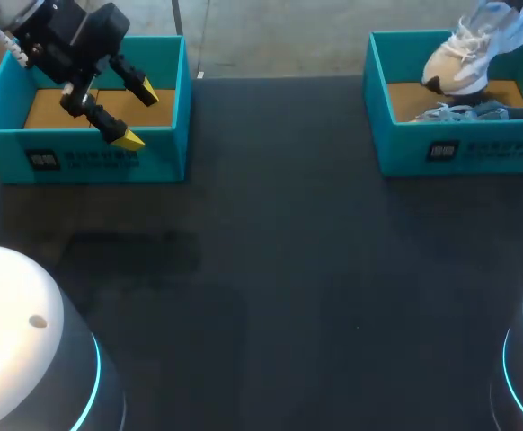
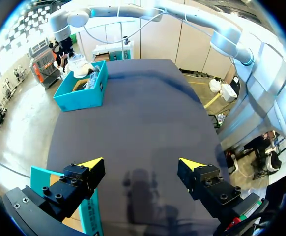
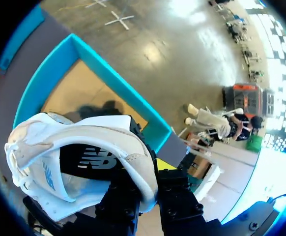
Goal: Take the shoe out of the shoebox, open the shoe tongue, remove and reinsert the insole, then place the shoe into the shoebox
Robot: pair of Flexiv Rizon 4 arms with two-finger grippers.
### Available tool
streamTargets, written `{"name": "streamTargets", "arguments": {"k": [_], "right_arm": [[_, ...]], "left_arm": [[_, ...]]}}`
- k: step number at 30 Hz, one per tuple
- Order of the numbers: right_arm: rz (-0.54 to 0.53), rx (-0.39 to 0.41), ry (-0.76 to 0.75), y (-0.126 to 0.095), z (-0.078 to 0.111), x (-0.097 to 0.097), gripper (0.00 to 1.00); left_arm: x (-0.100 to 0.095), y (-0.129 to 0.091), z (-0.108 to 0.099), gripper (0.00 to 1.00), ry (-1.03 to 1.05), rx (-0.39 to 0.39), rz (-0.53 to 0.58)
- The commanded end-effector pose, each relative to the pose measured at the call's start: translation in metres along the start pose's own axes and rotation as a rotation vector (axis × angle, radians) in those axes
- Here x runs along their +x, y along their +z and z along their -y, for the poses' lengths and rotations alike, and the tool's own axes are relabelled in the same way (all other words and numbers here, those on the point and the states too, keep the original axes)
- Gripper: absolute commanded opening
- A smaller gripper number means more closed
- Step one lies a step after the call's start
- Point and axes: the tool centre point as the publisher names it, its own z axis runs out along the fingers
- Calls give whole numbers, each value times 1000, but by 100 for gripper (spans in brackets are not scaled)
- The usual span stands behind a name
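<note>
The white-and-pale-blue sneaker (image 1: 477,49) hangs above the teal cardboard shoebox (image 1: 405,144) at the dark bench's (image 1: 288,269) far right corner, its collar clenched by the right fingers (image 3: 175,196). A bluish second shoe (image 1: 477,111) lies inside. The left fingers (image 1: 128,137) are spread wide, holding nothing, over another teal box (image 1: 82,162).

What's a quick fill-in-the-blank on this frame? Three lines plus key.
1. The left pincer hangs over the left shoebox with its fingers ____.
2. The held shoe, clamped in the right pincer, is mostly ____.
3. A second shoe lies inside the ____ shoebox.

Missing words: open; white; right
</note>
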Motion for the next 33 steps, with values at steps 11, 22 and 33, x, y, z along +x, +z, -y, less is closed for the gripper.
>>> {"name": "streamTargets", "arguments": {"k": [11, 22, 33], "right_arm": [[-104, 84, 526, 5, 40, -10, 0], [-91, 108, 794, 9, 59, 1, 0], [-58, 126, 803, 16, 61, 2, 0]], "left_arm": [[0, 0, 0, 100, 0, -2, -1], [0, 0, 0, 100, 0, -2, -1], [0, 0, 0, 100, 0, -2, -1]]}}
